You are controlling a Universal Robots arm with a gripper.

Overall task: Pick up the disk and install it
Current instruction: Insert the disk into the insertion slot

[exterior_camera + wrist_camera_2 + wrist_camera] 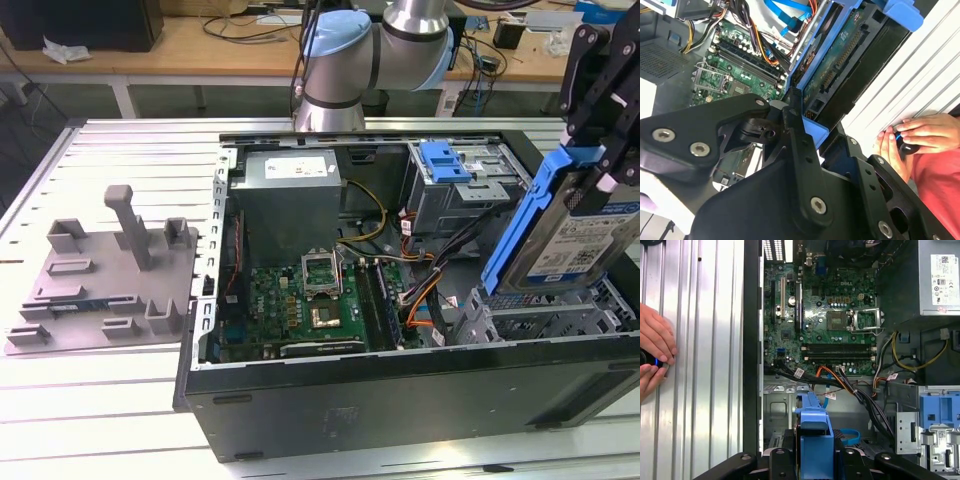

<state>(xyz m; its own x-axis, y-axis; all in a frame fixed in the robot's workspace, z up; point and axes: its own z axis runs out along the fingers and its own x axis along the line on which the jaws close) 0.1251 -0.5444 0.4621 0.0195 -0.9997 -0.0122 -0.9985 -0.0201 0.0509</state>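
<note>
Slatted metal table (110,420), open computer case (400,405) — gripper (598,172) opening on the tilted disk (572,245), both partly cropped.

Silver rectangular disk (575,205), white-and-blue label (585,250), blue plastic bracket (520,225); black metal pincer (598,172); green circuit board (290,300); grey metal power supply box (290,205); pale ribbed worktop (100,400).

- Arm (345,60) is seen at the far side in the exterior view, with silver tubes and blue-capped joints, and is bent toward the exterior view's right.
- Gripper (600,150) is carried high at the exterior view's right and is pointed down.
- Black fingers (792,125) are opening at the upper end of the disk (575,235), on its blue bracket.
- Disk is steeply tilted, label side turned to the exterior camera.
- Finger linkages are seen on both sides of the bracket in both wrist views.
</note>
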